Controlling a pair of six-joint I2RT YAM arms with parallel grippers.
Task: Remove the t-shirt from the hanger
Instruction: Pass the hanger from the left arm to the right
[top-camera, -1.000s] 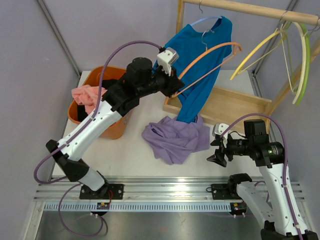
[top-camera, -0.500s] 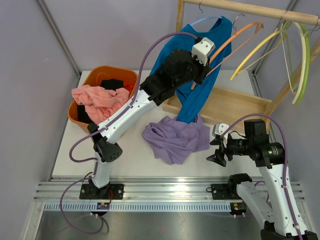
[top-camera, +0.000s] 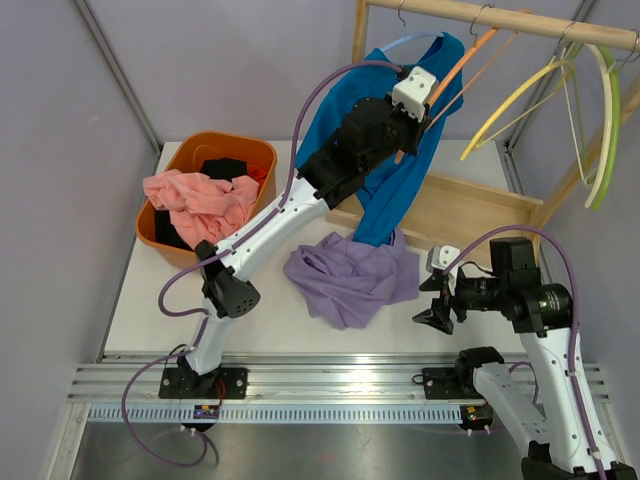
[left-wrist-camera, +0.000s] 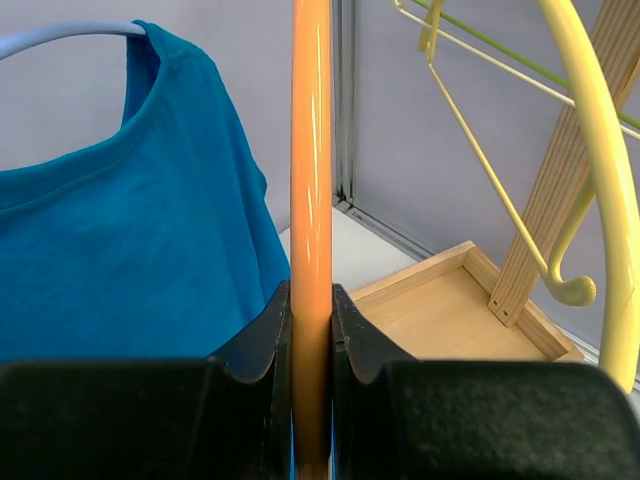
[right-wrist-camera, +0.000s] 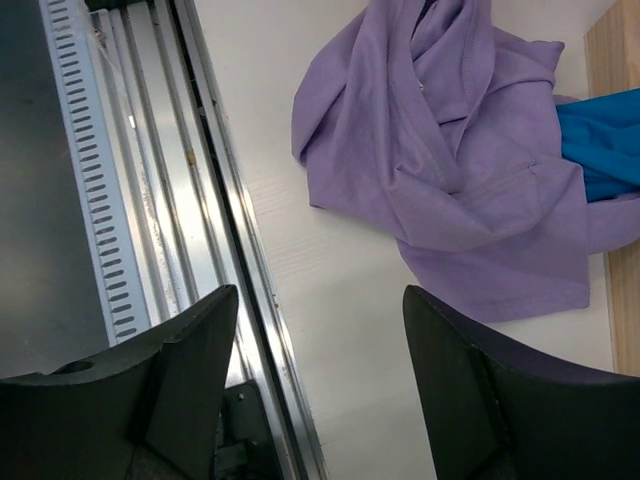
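Moving mostly sideways through the last second, the left gripper (left-wrist-camera: 311, 300) has carried the bare orange hanger (left-wrist-camera: 311, 150) over to the wooden rail (top-camera: 520, 20), where its hook appears to reach the bar. Its jaws are clenched on the hanger's rod. This looks like an emptied hanger being put back. The purple t-shirt (top-camera: 350, 275) lies crumpled on the table (top-camera: 270, 310), well below and apart from this gripper, so its removal looks done. A blue t-shirt (left-wrist-camera: 130, 250) hangs on a pale blue hanger (left-wrist-camera: 60, 35) just beside the clamped rod. The right gripper (right-wrist-camera: 320, 310) hovers spread and empty near the purple t-shirt.
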